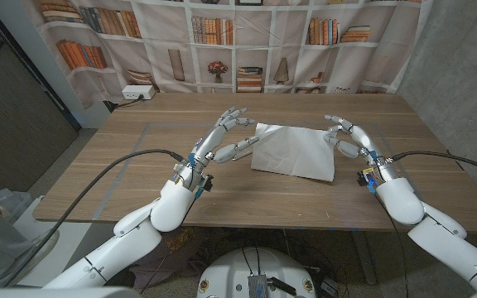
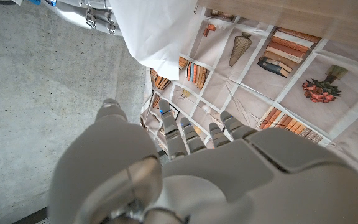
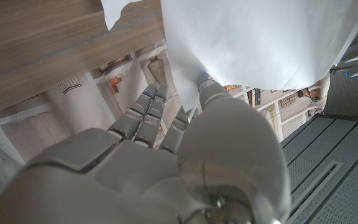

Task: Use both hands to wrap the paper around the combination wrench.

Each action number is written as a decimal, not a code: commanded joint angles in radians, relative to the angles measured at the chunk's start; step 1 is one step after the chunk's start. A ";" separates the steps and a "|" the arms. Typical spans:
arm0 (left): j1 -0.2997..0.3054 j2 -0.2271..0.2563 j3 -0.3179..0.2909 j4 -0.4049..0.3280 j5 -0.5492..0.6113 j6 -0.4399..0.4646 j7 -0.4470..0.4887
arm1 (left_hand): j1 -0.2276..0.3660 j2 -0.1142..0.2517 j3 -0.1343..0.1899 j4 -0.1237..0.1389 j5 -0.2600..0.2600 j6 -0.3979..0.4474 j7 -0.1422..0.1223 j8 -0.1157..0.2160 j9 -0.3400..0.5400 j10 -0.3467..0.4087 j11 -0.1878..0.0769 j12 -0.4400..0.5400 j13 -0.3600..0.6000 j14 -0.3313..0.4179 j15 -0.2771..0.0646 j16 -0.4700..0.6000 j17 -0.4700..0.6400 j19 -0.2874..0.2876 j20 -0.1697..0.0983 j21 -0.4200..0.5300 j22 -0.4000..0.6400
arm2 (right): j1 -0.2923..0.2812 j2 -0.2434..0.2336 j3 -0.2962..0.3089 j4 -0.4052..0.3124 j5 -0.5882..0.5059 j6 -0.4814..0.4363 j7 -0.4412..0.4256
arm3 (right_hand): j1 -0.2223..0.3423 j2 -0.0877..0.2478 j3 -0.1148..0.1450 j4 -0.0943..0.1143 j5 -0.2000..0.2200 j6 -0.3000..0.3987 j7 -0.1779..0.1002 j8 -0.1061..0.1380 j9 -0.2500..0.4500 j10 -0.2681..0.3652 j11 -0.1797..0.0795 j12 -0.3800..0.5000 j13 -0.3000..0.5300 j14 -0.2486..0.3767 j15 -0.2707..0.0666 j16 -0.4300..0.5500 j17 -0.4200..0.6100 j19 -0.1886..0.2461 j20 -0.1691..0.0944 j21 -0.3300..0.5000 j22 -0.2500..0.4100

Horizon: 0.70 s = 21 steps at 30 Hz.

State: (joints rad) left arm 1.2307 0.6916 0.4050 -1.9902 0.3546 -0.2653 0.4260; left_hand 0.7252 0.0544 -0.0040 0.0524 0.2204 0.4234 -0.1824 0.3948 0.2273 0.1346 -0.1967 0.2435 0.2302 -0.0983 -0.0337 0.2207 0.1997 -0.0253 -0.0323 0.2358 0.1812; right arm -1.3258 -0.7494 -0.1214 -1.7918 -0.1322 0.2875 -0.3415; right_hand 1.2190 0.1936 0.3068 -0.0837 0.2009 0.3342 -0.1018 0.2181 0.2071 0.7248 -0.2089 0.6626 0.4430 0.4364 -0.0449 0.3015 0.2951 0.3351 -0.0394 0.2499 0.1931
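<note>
Paper (image 1: 295, 151) above wooden table (image 1: 139, 165), bookshelf backdrop (image 1: 222, 41) behind; right hand (image 1: 348, 136) pinches it, left hand (image 1: 230, 136) spread, empty.

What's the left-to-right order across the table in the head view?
Left hand → paper → right hand. The wrench isn't visible; presumably under the paper.

A wooden table (image 1: 139, 178) carries faint tape lines (image 1: 114, 178) marking a rectangle. Behind it hangs a backdrop (image 1: 180, 41) printed with bookshelves, books and a flower vase (image 1: 217, 69). A white power strip (image 1: 137, 93) sits near the table's far left corner.
</note>
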 commanded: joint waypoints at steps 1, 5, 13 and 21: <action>-0.019 -0.020 0.017 0.018 -0.001 0.021 -0.005 | 0.004 0.004 -0.006 0.003 0.005 0.003 -0.007 -0.001 0.003 0.000 0.002 -0.002 0.004 0.008 -0.075 -0.003 0.002 0.004 -0.014 -0.001 0.003 | 0.098 -0.015 -0.055 0.082 0.022 -0.026 -0.025 | -0.003 0.000 0.004 -0.001 0.000 0.009 0.003 0.000 0.003 0.009 -0.003 0.059 0.116 0.006 -0.184 0.008 0.004 0.002 -0.059 0.002 0.005; -0.028 -0.023 0.025 0.027 -0.006 0.027 -0.013 | 0.004 0.006 -0.007 0.004 0.005 -0.001 -0.007 -0.003 0.003 0.003 0.003 -0.001 0.004 0.016 -0.084 -0.001 0.002 0.007 -0.013 -0.002 0.003 | 0.128 -0.015 -0.077 0.103 0.019 -0.039 -0.039 | -0.003 -0.001 0.005 -0.001 0.000 0.012 0.002 0.000 0.003 0.009 -0.002 0.061 0.118 0.009 -0.184 0.010 0.006 0.004 -0.060 0.003 0.006; -0.047 -0.019 0.039 0.035 -0.004 0.051 -0.028 | 0.006 0.007 -0.010 0.002 0.006 -0.002 0.001 -0.003 0.002 0.010 0.006 0.000 0.005 0.020 -0.108 -0.007 -0.002 0.024 -0.053 -0.002 0.000 | 0.175 0.001 -0.131 0.135 0.004 -0.103 -0.084 | -0.002 0.000 0.008 -0.001 0.000 0.025 0.005 0.005 0.003 0.009 -0.002 0.064 0.124 0.016 -0.184 0.013 0.010 0.007 -0.058 0.005 0.006; -0.077 -0.022 0.074 0.043 0.040 0.099 -0.037 | 0.011 0.012 -0.010 0.000 0.007 -0.003 -0.004 -0.002 0.003 0.026 0.005 0.005 0.006 0.058 -0.098 0.000 -0.004 0.048 -0.027 0.000 -0.001 | 0.194 0.016 -0.188 0.156 -0.057 -0.138 -0.174 | 0.000 -0.004 0.011 -0.004 0.002 0.021 0.015 0.001 0.004 0.015 -0.001 0.069 0.129 0.022 -0.185 0.014 0.012 0.011 -0.052 0.007 0.006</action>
State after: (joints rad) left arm 1.1884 0.6748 0.4454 -1.9663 0.3712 -0.2068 0.4066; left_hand 0.7320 0.0612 -0.0108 0.0539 0.2204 0.4198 -0.1859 0.3948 0.2275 0.1497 -0.1895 0.2436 0.2302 -0.0499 -0.0357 0.2128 0.1951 0.0132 -0.0303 0.2358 0.1766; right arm -1.1741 -0.7498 -0.2418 -1.6703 -0.1384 0.1994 -0.4255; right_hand 1.2177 0.1921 0.3108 -0.0883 0.2009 0.3507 -0.0963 0.2181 0.2070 0.7275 -0.2076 0.6626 0.4430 0.4489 -0.0432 0.3084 0.3044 0.3351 -0.0394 0.2499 0.1980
